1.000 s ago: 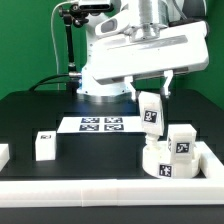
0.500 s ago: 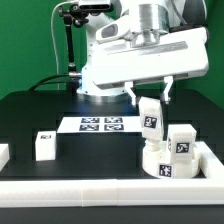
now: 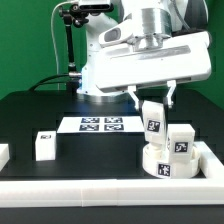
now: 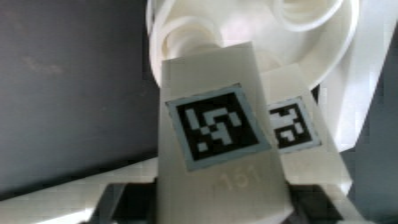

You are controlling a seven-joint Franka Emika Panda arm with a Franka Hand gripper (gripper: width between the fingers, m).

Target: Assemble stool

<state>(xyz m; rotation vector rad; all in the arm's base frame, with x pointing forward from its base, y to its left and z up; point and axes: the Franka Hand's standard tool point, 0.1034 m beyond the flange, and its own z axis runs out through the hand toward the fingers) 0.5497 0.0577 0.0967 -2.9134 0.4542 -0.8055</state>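
Note:
The round white seat [image 3: 166, 160] stands at the front on the exterior view's right, with one tagged leg block [image 3: 181, 139] upright on it. My gripper [image 3: 150, 97] is shut on a second white leg block [image 3: 151, 117], holding it by its upper end, tilted, just above the seat's rim. In the wrist view that leg block [image 4: 221, 130] fills the middle with its tag facing the camera, the dark fingers [image 4: 135, 201] on both its sides, and the seat [image 4: 222, 40] lies beyond it. A third leg block [image 3: 44, 145] stands on the exterior view's left.
The marker board [image 3: 100, 125] lies flat on the black table behind the seat. A long white border rail [image 3: 100, 192] runs along the front edge and turns up the exterior view's right side. A white piece [image 3: 3, 154] shows at the left edge. The arm's base [image 3: 100, 80] stands behind.
The gripper and the held leg block have shifted slightly toward the exterior view's right and a little lower, nearer the seat. The seat and its upright leg block have shifted slightly toward the exterior view's left. Nothing else moved.

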